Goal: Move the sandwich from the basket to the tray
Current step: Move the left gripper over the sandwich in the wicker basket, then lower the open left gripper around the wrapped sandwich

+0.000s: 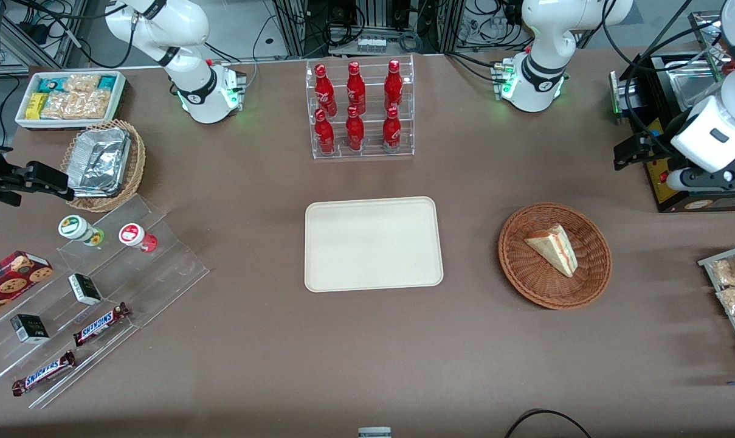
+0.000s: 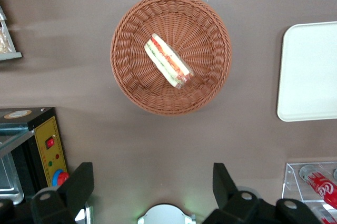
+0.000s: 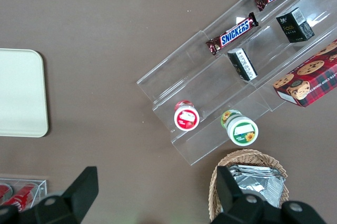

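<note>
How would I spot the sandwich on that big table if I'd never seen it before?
Start at the cream tray in the middle of the brown table, then look toward the working arm's end for the round reddish-brown basket. The sandwich lies inside it: a pale triangular wedge with red and green filling, the only thing in the basket. The gripper hangs open, high above the table, farther from the front camera.

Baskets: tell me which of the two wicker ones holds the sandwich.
The reddish-brown basket toward the working arm's end holds the sandwich; the lighter basket holds a foil container. The tool hangs open above.
</note>
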Robot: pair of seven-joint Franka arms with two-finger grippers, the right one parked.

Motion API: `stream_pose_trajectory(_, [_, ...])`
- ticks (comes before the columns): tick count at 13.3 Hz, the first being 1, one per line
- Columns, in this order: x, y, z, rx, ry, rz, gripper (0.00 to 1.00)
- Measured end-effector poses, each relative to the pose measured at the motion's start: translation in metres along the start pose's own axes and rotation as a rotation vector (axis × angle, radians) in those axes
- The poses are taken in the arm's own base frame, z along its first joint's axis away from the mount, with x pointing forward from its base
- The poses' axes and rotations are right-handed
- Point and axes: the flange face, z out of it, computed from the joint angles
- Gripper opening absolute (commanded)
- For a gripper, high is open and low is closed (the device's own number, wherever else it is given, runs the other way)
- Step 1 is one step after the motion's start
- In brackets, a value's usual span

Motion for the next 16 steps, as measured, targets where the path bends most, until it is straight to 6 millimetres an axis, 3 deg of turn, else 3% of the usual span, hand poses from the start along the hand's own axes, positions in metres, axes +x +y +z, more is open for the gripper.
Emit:
stream_pose_trajectory(10, [0.039, 0.001, 0.129, -0.002, 0.033, -0.112, 1.0])
stream_pose_trajectory(16, [0.064, 0.004, 0.182, -0.01, 0.03, -0.265, 1.0])
